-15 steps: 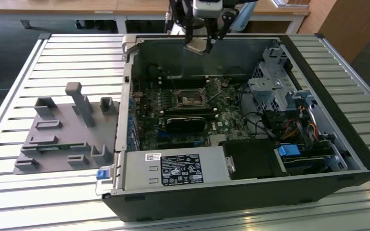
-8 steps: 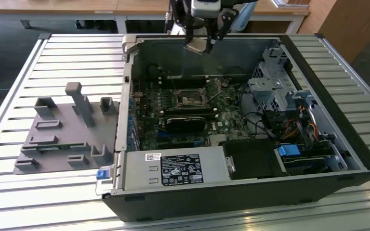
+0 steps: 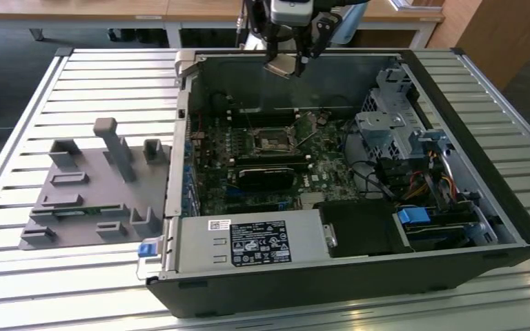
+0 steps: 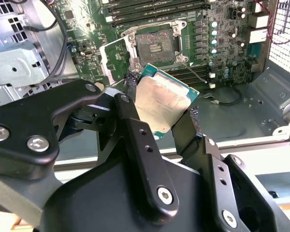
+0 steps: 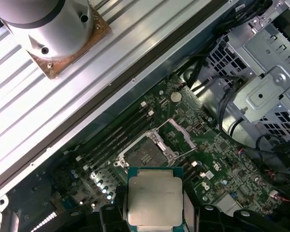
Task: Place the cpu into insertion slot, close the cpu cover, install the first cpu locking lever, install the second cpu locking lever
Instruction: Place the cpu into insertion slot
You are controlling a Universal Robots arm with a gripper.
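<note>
There is one gripper (image 4: 162, 98), one cpu (image 4: 159, 110), one insertion slot (image 4: 154, 46) and one cpu cover (image 4: 115, 60). The long memory slots (image 5: 121, 133) seem to number eight, though they crowd together. One computer case (image 3: 339, 279) and one grey fixture (image 3: 90, 200) sit on one slatted table (image 3: 25, 276).

The tool (image 4: 162, 104) is matte black, its jointed fingers (image 4: 135, 145) studded with silver hex-socket screws (image 4: 165, 195).
</note>
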